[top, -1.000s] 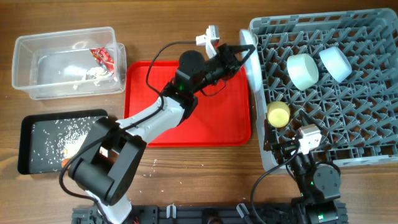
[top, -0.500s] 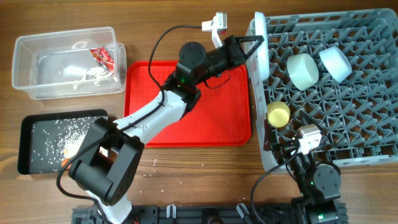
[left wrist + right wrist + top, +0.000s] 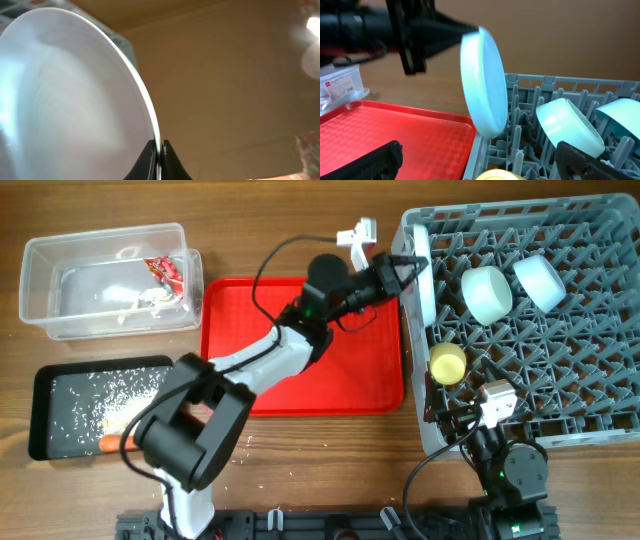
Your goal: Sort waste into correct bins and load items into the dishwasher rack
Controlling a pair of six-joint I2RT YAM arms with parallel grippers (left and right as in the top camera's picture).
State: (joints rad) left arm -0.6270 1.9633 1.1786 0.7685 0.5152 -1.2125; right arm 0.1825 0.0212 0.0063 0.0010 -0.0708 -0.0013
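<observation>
My left gripper (image 3: 405, 268) is shut on the rim of the pale blue plate (image 3: 419, 278), held on edge over the left side of the grey dishwasher rack (image 3: 560, 360). The left wrist view shows the jaws (image 3: 159, 150) pinching the plate's rim (image 3: 75, 100). The right wrist view shows the plate (image 3: 482, 80) upright among the rack's pegs (image 3: 520, 130). A mint bowl (image 3: 487, 293), a pale blue bowl (image 3: 540, 282) and the yellow-green cup (image 3: 447, 363) sit in the rack. My right gripper (image 3: 480, 160) is open and empty at the rack's near left corner.
The flat red tray (image 3: 300, 380) lies left of the rack. The clear tub (image 3: 110, 275) holds the red-and-white wrapper (image 3: 165, 273) and white paper. The black tray (image 3: 70, 405) holds beige crumbs, and an orange carrot (image 3: 115, 442) shows at its near edge.
My left arm has carried the plate to the right, from the red tray's edge to over the rack's left side. The right arm has not moved.
</observation>
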